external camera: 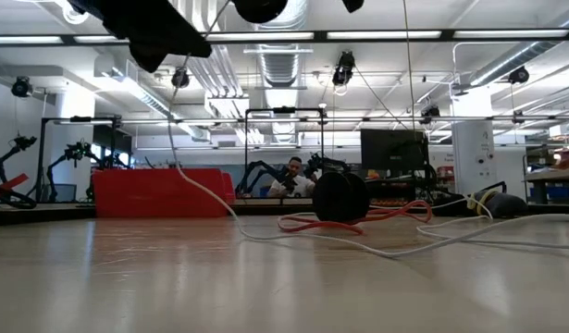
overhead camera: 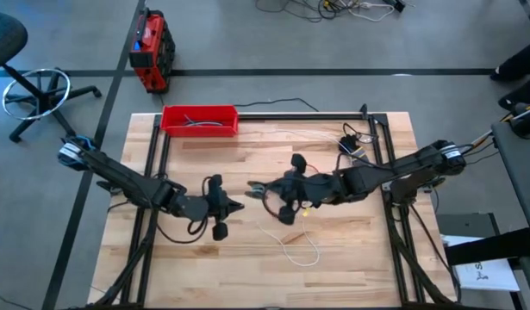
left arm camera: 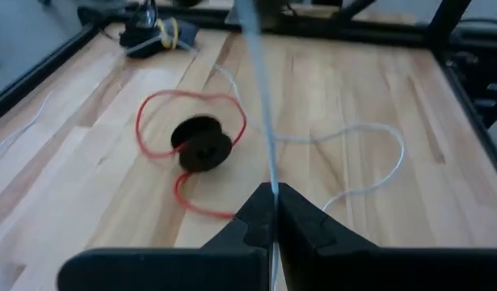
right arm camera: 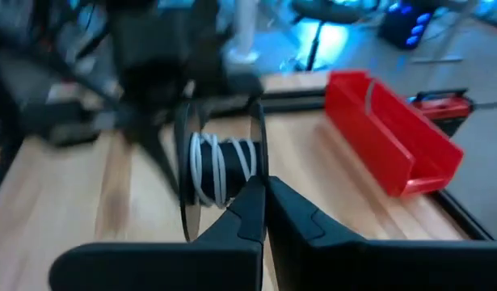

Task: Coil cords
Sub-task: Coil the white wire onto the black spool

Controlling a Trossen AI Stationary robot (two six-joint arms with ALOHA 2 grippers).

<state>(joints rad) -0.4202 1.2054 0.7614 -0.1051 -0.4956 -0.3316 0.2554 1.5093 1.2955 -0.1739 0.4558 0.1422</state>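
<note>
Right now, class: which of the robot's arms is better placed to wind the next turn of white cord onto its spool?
Right. The right gripper grips the spool carrying white cord turns; the left gripper only pinches the strand, feeding it.

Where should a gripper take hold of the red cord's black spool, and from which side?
Probably across its rim, coming down from above: the black spool rests on the table with the red cord looped loosely around it, so its top is open while cord fences the sides.
</note>
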